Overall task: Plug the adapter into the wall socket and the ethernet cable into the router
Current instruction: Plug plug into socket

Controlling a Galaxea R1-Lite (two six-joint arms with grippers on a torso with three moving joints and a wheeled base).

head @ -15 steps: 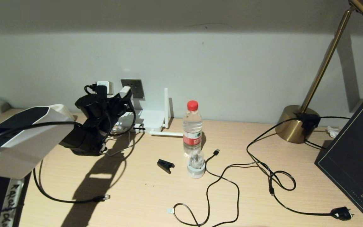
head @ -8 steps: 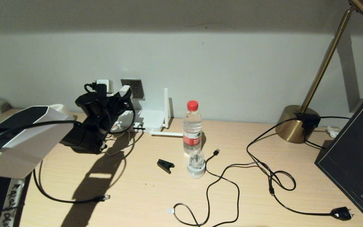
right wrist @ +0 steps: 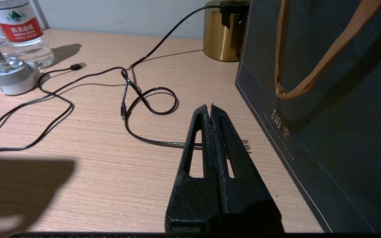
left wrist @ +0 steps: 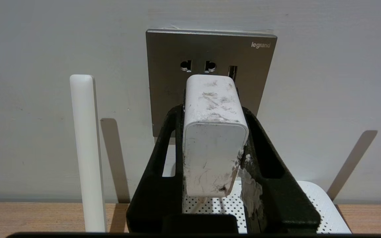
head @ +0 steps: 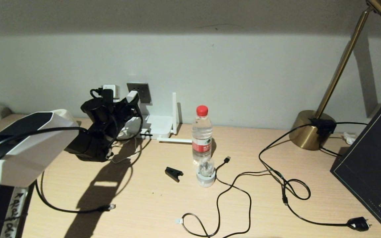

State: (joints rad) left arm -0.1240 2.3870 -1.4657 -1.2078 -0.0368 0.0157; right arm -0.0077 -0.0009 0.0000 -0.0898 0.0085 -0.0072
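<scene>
Dim warm light from upper left, long hard shadows rightward across the desk (head: 164,205), sharp focus throughout.

White-shelled left arm (head: 28,145) w/ black wrist, cables; black slotted claw fingers (right wrist: 195,155) (scuffed white).

The left gripper (left wrist: 214,114) clamps the adapter (left wrist: 214,138) between its two black fingers (left wrist: 164,158), one on either flank of the scuffed white block. Straight ahead of the fingertips stands the grey wall socket (left wrist: 174,86); the adapter's front end seems to be at the plate, though contact cannot be made out. Beneath the gripper lies the router (left wrist: 322,211), with one antenna (left wrist: 86,152) upright off to one side.
</scene>
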